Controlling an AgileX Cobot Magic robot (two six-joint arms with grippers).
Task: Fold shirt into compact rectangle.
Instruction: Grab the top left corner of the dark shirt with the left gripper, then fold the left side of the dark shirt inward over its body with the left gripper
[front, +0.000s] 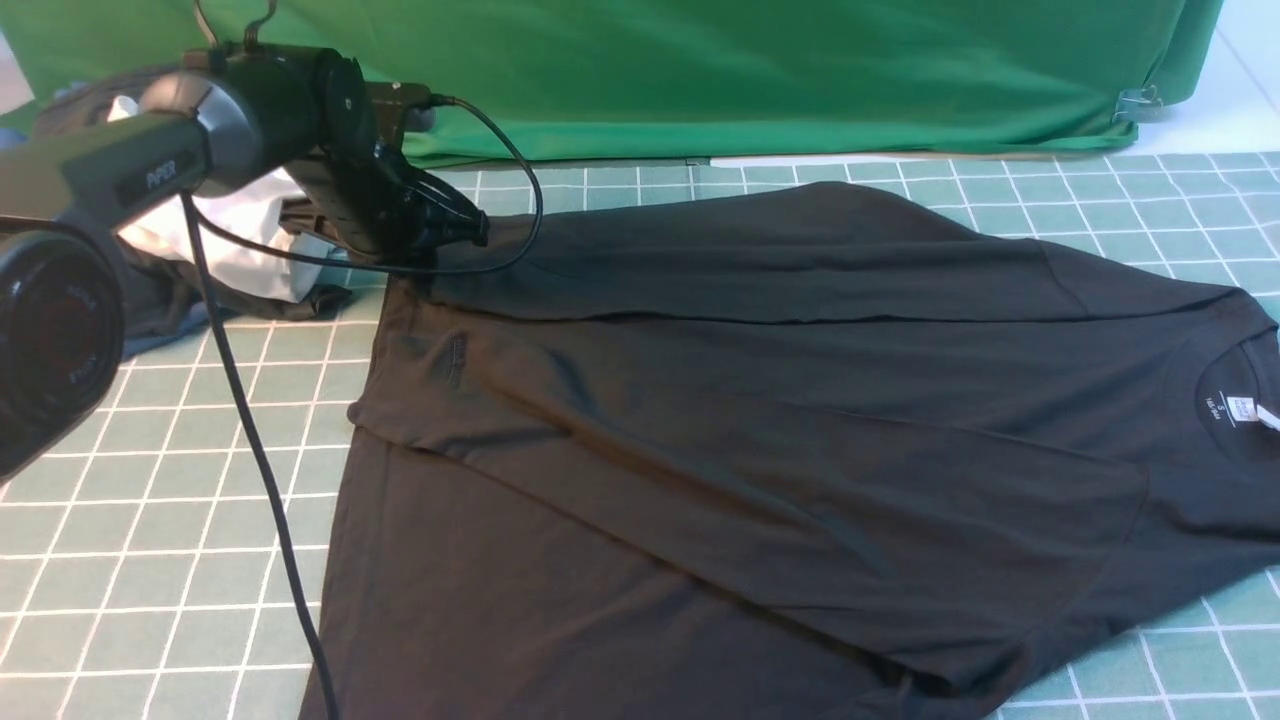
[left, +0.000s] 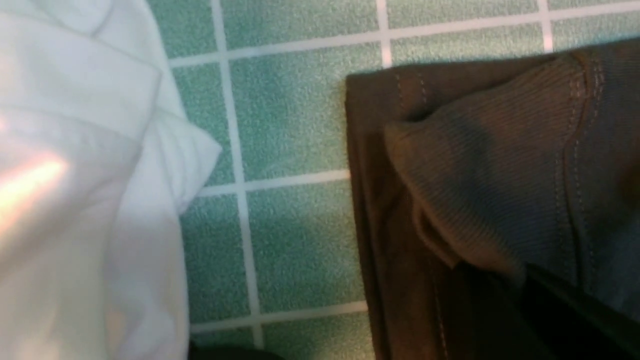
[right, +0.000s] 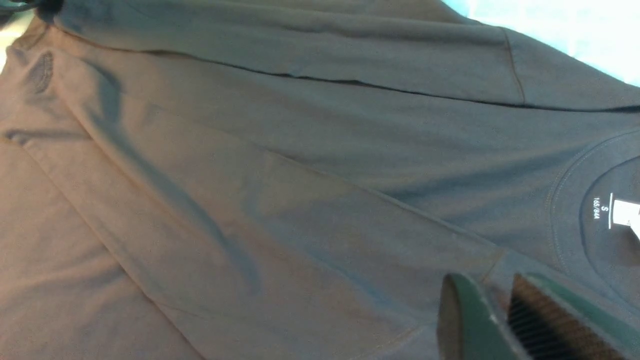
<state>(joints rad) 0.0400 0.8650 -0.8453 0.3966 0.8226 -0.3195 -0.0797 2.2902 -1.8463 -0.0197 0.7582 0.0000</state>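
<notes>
Shirt (front: 760, 440): it lies spread across the gridded mat (front: 150, 500), collar (front: 1225, 345) toward your right arm and hem toward your left. The white neck label (front: 1243, 408) faces up. The far sleeve lies along the body, and its free edge runs as a dark line from hem to shoulder. The near side lies unfolded and loose. I judge both lengthwise folds outstanding.

Left gripper (front: 465, 232): it sits at the far hem corner with its jaws closed. In the left wrist view a raised pinch of the far sleeve's end runs in toward the dark finger (left: 575, 310). I judge that it grips the shirt there. That end governs the sleeve, so a hold there would let the arm lay it along the body.

Right gripper (right: 492, 295): it is out of the front view. In its own wrist view it hovers above the near shoulder, beside the collar. Its jaws stand narrowly apart and nothing shows clamped between them. I judge it placed to take the collar end, so you would have one arm at each end.

Containers: none is in view. The white garment (front: 230, 235) lies heaped on darker clothes (front: 160, 300) just beyond the hem corner. The left wrist view shows bare mat between that garment and the shirt. Keep the left arm's cable (front: 260, 450) off the cloth.
</notes>
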